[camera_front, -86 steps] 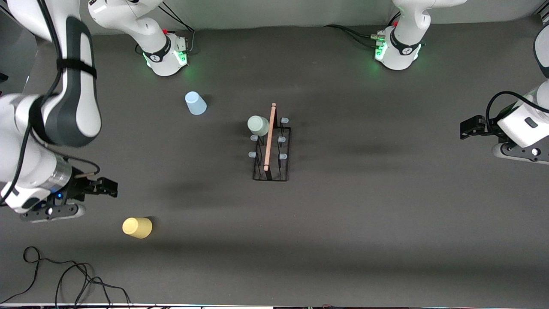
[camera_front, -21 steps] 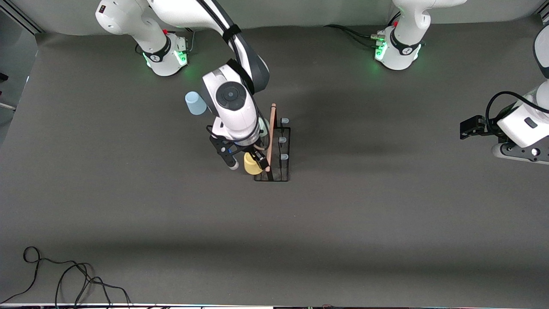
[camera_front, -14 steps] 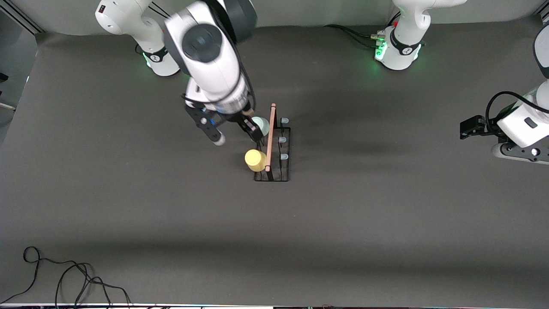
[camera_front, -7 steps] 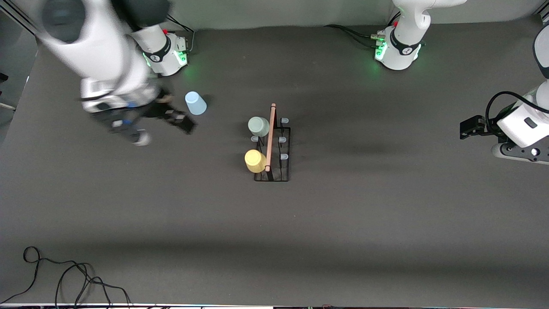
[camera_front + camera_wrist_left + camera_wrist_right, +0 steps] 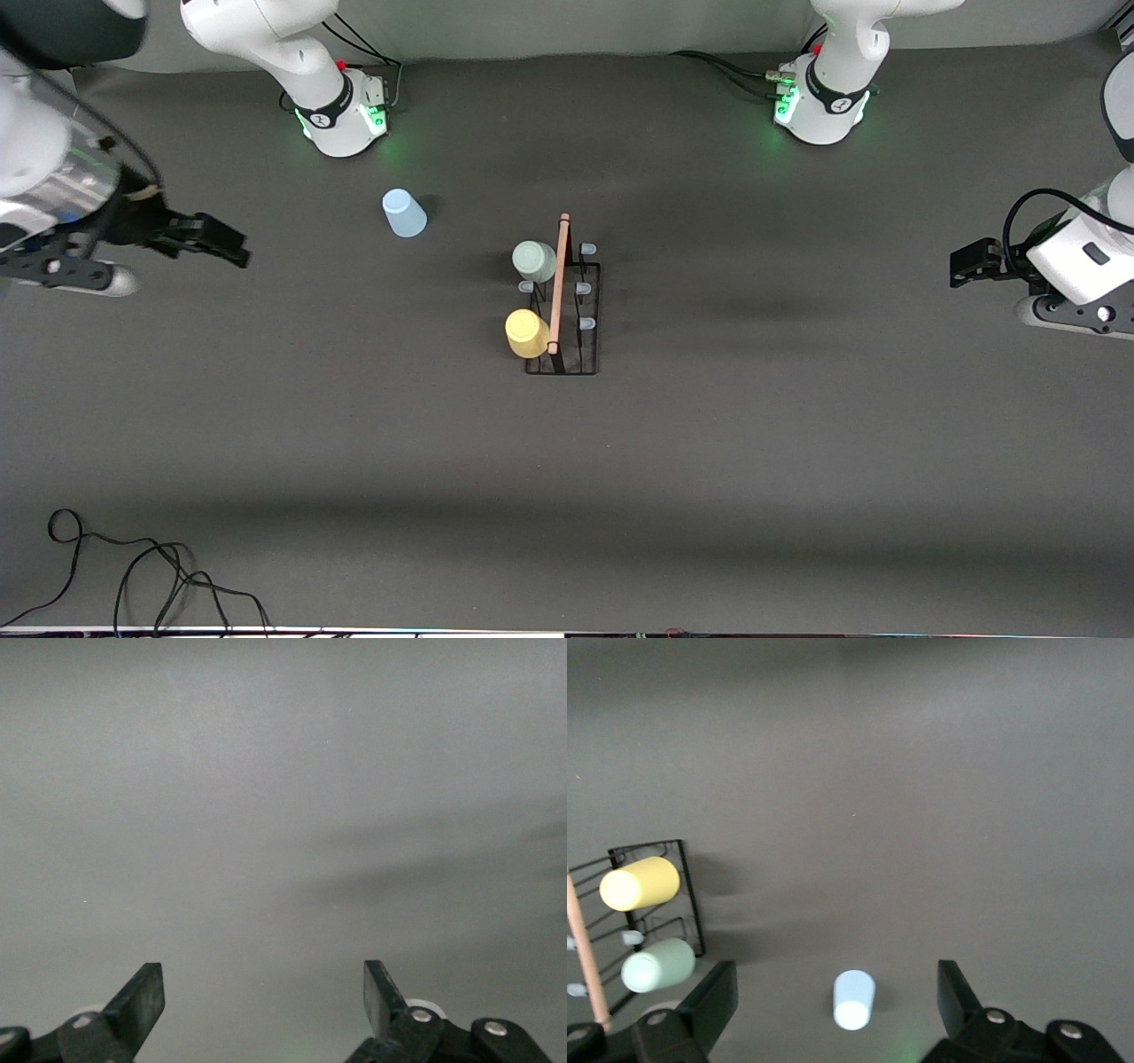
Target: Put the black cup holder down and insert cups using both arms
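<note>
The black cup holder (image 5: 588, 312) stands mid-table, its wooden handle (image 5: 558, 283) on top. A pale green cup (image 5: 534, 261) and a yellow cup (image 5: 527, 333) sit upside down on its pegs on the side toward the right arm's end. The light blue cup (image 5: 404, 213) stands upside down on the table, nearer the right arm's base. My right gripper (image 5: 237, 248) hangs open and empty over the table at the right arm's end; its wrist view shows the blue cup (image 5: 854, 999), yellow cup (image 5: 640, 883) and green cup (image 5: 658, 965) well below. My left gripper (image 5: 957, 268) waits open over bare table (image 5: 266, 815).
Loose black cables (image 5: 133, 576) lie by the table's front edge at the right arm's end. The two arm bases (image 5: 341, 115) (image 5: 819, 106) stand along the table edge farthest from the front camera.
The right gripper let go of the yellow cup on the holder, then rose and swung away toward the right arm's end of the table. The left arm has not moved.
</note>
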Controlling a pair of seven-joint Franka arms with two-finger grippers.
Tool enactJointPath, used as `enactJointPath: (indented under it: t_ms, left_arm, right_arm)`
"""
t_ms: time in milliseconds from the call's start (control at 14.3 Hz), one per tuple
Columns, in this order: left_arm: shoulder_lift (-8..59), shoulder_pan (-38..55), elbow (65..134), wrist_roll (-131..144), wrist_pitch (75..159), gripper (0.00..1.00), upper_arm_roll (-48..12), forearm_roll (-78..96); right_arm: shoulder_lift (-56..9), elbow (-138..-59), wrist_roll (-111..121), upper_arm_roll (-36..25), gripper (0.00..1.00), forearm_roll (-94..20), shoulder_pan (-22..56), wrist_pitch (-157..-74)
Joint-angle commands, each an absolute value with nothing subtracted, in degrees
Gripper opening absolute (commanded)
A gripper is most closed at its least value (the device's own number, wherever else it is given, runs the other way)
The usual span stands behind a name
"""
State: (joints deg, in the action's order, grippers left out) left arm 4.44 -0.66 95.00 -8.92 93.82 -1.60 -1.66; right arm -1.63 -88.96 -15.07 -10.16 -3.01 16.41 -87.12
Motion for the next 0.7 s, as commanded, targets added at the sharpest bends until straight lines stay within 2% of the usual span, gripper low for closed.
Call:
enactJointPath:
  t_ms: [0, 140, 629]
  left_arm:
    - [3.3, -0.8, 95.8, -9.6, 93.4, 1.00, -1.7, -1.8]
    - [3.3, -0.8, 95.8, -9.7, 93.4, 1.00, -1.7, -1.8]
    - [3.3, -0.8, 95.9, -9.7, 93.4, 1.00, -1.7, -1.8]
  right_arm:
    - [-0.5, -89.7, -3.9, -3.8, 1.00, -1.7, 5.1, -87.2]
    - [-0.6, -89.7, 1.1, -2.6, 1.00, -1.6, 1.0, -87.7]
    - [-1.6, -88.9, 2.8, -3.0, 1.00, 1.1, 1.3, -88.3]
